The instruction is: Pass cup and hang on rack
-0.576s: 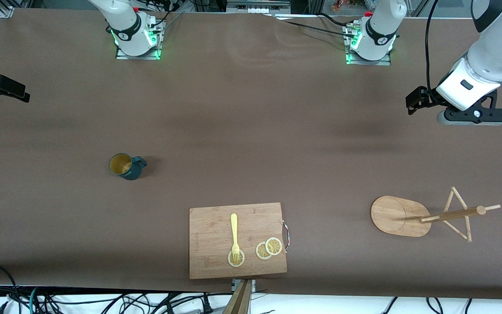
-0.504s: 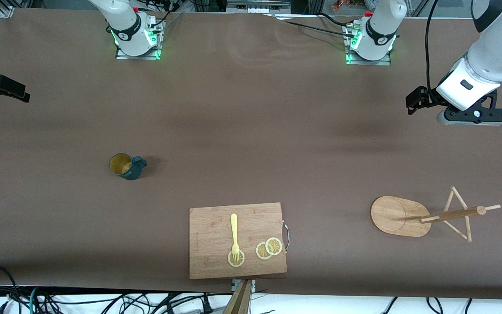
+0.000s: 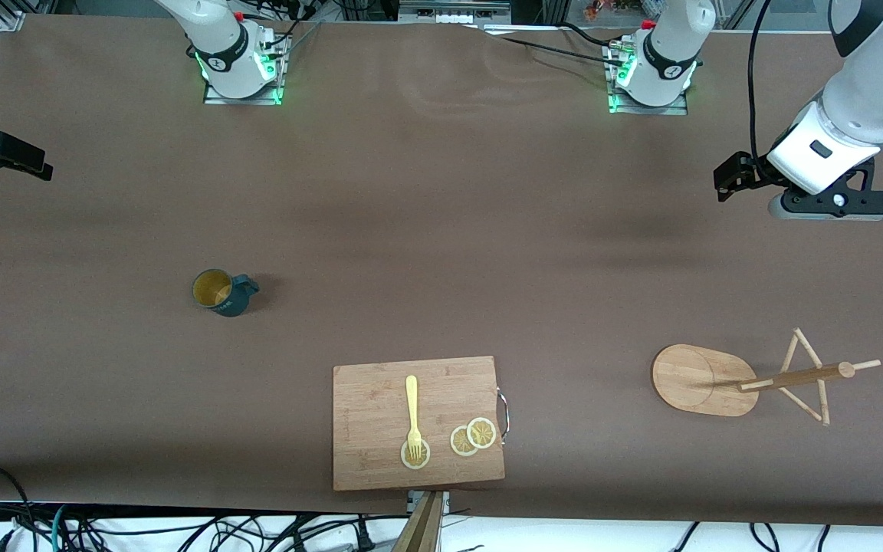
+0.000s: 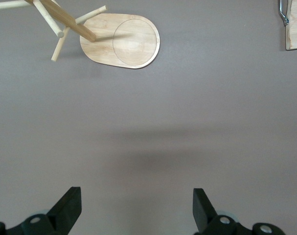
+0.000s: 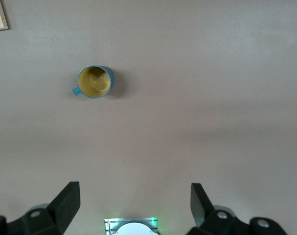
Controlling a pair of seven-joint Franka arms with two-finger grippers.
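Change: nothing you can call movement across the last half second; cup, rack and both arms sit where they were. EARLIER frames match.
Cup [image 3: 221, 292]: upright on the table toward the right arm's end, handle pointing toward the left arm's end, tan inside showing. In the right wrist view it sits well ahead of the spread fingers [image 5: 65, 203], off toward one of them, not between.
Rack [image 3: 748, 379]: standing on its oval base toward the left arm's end, pegs bare. Well ahead of the left fingers [image 4: 67, 208].
Right gripper [image 5: 133, 205]: released, wide apart, empty, high over bare table.
Left gripper [image 4: 136, 208]: released, empty, high over bare table, waiting.
Cutting board [image 3: 418, 422]: fork and lemon slices on it, not your concern.
Meaning: task not started; you likely need the right arm down onto the cup first.
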